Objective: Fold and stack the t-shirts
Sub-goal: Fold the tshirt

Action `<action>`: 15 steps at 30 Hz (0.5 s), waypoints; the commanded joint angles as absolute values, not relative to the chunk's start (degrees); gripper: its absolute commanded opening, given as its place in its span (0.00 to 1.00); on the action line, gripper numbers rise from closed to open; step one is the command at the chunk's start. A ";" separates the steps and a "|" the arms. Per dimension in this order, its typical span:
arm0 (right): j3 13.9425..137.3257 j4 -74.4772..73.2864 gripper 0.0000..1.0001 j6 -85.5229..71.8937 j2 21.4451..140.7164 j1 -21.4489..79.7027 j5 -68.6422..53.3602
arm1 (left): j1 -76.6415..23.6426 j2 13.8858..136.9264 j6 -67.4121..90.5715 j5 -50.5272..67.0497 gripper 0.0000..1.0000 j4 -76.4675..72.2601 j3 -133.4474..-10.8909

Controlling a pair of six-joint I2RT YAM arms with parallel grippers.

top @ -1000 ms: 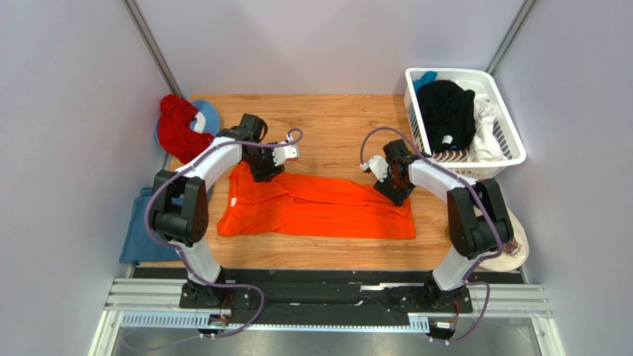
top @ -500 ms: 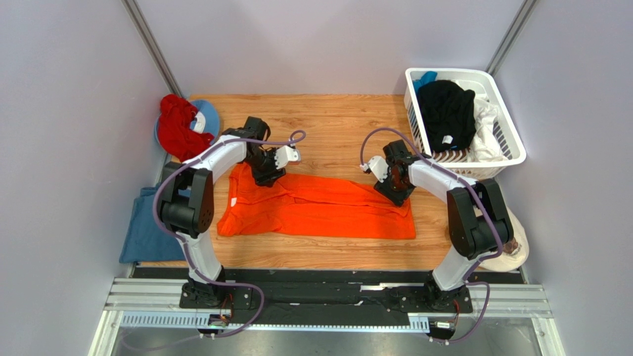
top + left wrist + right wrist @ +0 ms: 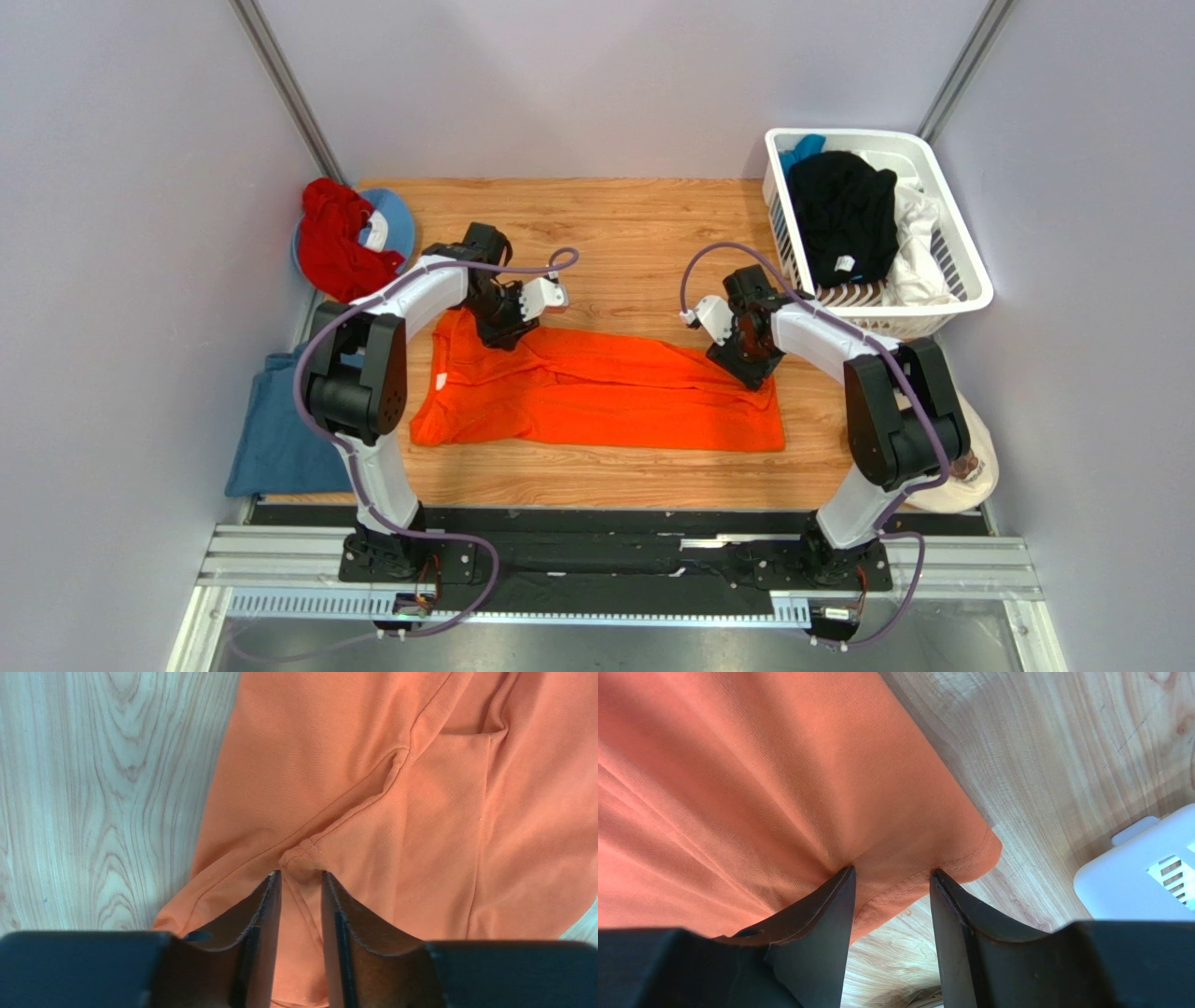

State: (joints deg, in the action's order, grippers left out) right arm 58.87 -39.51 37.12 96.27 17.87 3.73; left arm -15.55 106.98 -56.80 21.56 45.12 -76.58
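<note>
The bright orange t-shirt [image 3: 603, 392] lies spread lengthwise across the wooden table. My left gripper [image 3: 497, 331] points down on its far left part. In the left wrist view the left gripper [image 3: 300, 875] stands narrowly open, its tips on the orange t-shirt [image 3: 421, 777] astride a puckered seam. My right gripper [image 3: 752, 367] is down on the far right corner of the shirt. In the right wrist view the right gripper [image 3: 891, 871] is open, both tips on the hem of the orange t-shirt [image 3: 738, 777], bare wood showing between the jaws.
A white basket [image 3: 968, 266] at the back right holds a black t-shirt [image 3: 842, 210] and a white one [image 3: 919, 224]. A dusty blue t-shirt [image 3: 274, 434] hangs over the left table edge. Red cloth [image 3: 334, 238] lies at the back left. A beige cap [image 3: 971, 473] sits at the right.
The left jaws have narrowed around the seam fold, and the left arm's elbow has shifted slightly. The right arm and the shirt have not moved.
</note>
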 commanded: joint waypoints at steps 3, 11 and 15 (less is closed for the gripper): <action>58.62 -38.14 0.47 37.79 94.83 17.93 4.92 | -15.38 106.43 -57.39 23.47 0.22 44.21 -76.56; 58.62 -38.14 0.47 37.79 94.92 17.75 4.92 | -15.47 106.08 -56.95 23.91 0.13 44.21 -75.15; 58.62 -38.06 0.47 37.79 94.75 17.75 5.10 | -15.47 105.47 -56.95 24.17 0.20 44.21 -74.27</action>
State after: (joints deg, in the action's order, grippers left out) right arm 58.87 -39.51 37.23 96.27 17.85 4.10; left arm -15.55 106.98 -56.75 21.87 44.49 -75.22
